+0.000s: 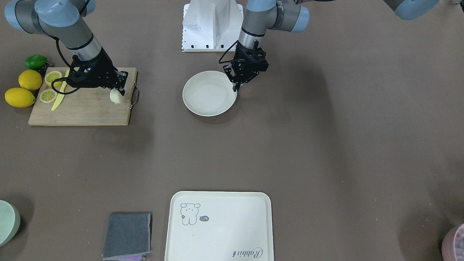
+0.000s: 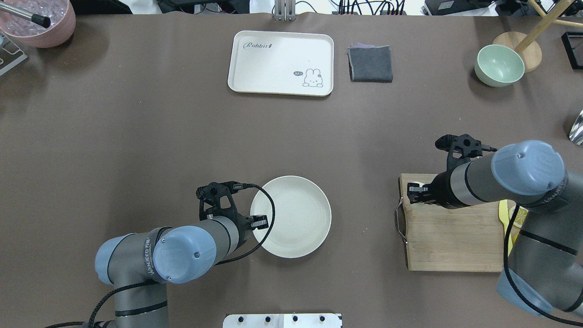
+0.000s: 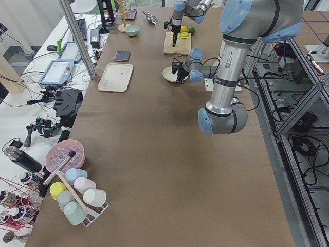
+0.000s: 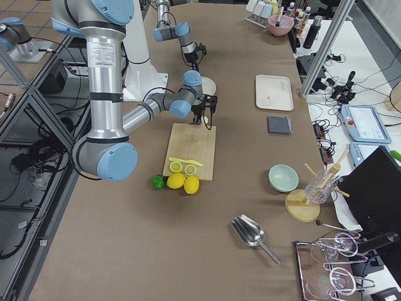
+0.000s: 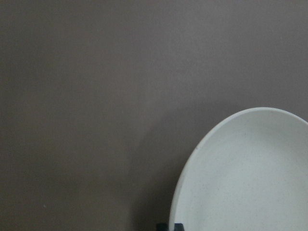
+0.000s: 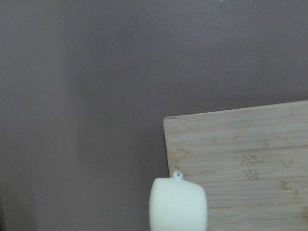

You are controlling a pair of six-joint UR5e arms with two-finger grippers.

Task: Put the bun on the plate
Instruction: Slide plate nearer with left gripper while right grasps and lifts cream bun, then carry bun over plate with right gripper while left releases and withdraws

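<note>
Front view: right end effector (image 1: 119,91) clamps bun (image 1: 115,96) over cutting board (image 1: 83,108) corner — left end effector (image 1: 236,88) closed on plate (image 1: 206,96) rim. Left wrist: rim sits between fingertips (image 5: 161,226). Right wrist: bun hangs at cutting board edge — tabletop (image 6: 72,96) beside.

In the front-facing view, the brown table (image 1: 326,152) carries a plate (image 1: 203,105) at upper centre and a board (image 1: 83,112) at upper left, with lemons (image 1: 30,79) and a lime (image 1: 36,61) beside it. A tray (image 1: 232,232) and a grey cloth (image 1: 127,235) lie along the bottom.
</note>
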